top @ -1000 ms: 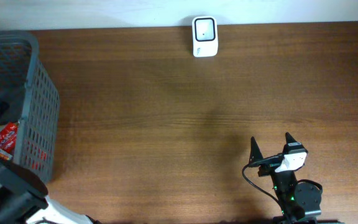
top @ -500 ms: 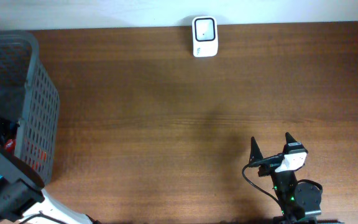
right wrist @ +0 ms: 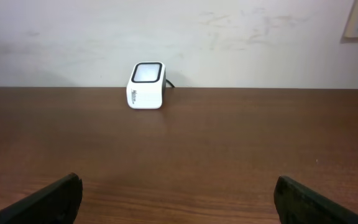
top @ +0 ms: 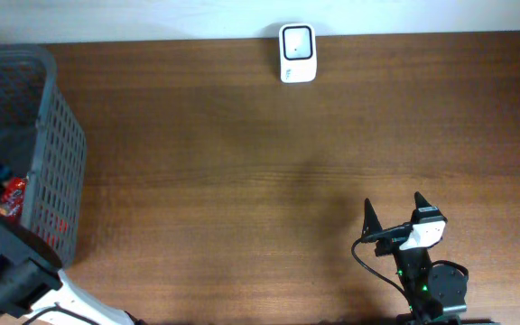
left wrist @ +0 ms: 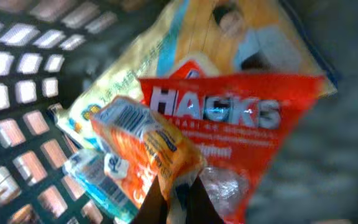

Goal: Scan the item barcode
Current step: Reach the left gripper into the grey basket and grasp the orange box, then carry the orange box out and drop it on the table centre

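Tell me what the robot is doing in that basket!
It's picking out something to scan. The left fingers are down inside the grey basket and look pinched shut on the edge of an orange packet, which lies on a red HACKS bag. The right fingers hang open above the table, facing the white scanner at the far edge. Nothing is at the scanner yet.

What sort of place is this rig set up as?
Probably a mock shop checkout in a lab, not a real store. A white barcode scanner sits at the far edge of a wooden table, a grey basket on the left holds snack packets, and behind is a plain wall.
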Action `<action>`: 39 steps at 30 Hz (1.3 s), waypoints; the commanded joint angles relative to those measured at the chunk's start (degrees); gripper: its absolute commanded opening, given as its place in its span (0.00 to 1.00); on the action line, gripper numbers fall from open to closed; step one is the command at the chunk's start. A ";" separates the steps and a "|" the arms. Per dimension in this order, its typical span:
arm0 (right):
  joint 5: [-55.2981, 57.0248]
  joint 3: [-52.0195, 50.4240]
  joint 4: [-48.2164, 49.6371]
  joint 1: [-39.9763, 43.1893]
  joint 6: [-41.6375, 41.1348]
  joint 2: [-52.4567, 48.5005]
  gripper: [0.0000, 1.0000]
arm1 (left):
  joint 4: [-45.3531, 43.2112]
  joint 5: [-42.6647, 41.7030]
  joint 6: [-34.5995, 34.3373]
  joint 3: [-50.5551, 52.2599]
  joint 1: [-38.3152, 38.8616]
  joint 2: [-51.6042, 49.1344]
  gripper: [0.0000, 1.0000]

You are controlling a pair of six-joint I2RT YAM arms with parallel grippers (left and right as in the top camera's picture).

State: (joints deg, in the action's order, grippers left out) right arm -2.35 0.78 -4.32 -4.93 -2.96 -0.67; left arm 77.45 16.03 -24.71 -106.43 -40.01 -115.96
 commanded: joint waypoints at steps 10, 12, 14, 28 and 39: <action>0.46 -0.46 -0.13 -0.26 -0.28 0.31 0.98 | 6.01 -47.23 16.41 -42.34 9.14 7.17 0.00; 0.46 -0.46 -0.13 -0.26 -0.28 0.31 0.98 | 6.05 -50.99 17.99 -42.34 16.55 8.17 0.00; 0.46 -0.46 -0.13 -0.26 -0.28 0.31 0.99 | 6.12 -50.75 18.49 -42.32 23.87 7.98 0.00; 0.48 -0.46 -0.13 -0.26 -0.28 0.31 0.98 | 3.45 -29.68 19.85 -11.08 65.40 -10.08 0.62; 0.46 -0.46 -0.13 -0.26 -0.28 0.31 0.98 | 19.28 -25.59 19.47 -50.90 53.75 -8.87 0.99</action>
State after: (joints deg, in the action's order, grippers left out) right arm -2.37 0.78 -4.32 -4.93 -3.03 -0.69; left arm 96.03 -12.60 -4.97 -147.76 18.48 -127.26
